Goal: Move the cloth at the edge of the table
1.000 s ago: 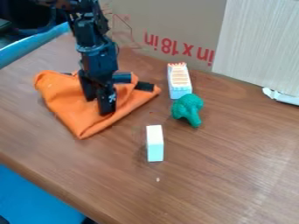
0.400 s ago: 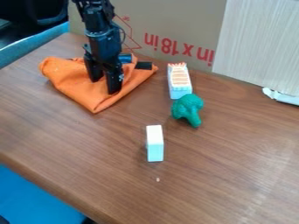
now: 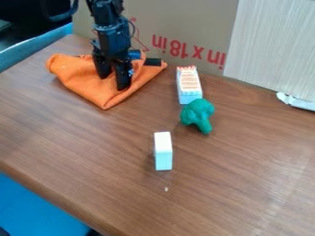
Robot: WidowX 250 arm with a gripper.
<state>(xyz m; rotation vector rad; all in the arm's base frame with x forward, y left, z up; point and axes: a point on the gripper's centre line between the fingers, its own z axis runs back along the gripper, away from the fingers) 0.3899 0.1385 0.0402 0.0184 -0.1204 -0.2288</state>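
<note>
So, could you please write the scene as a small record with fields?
surface: brown wooden table
cloth: orange cloth, folded and rumpled, near the cardboard
gripper: black gripper, at the cloth, fingers apart
vegetable: green toy broccoli, right of the cloth
blocks: white and pale blue block, nearer the camera; orange-patterned block, behind the broccoli

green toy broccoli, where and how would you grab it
Probably by the stalk, coming straight down and pinching across its two long sides. It is narrower than the bushy head and points toward the camera, away from the patterned box that crowds the head from behind.
</note>
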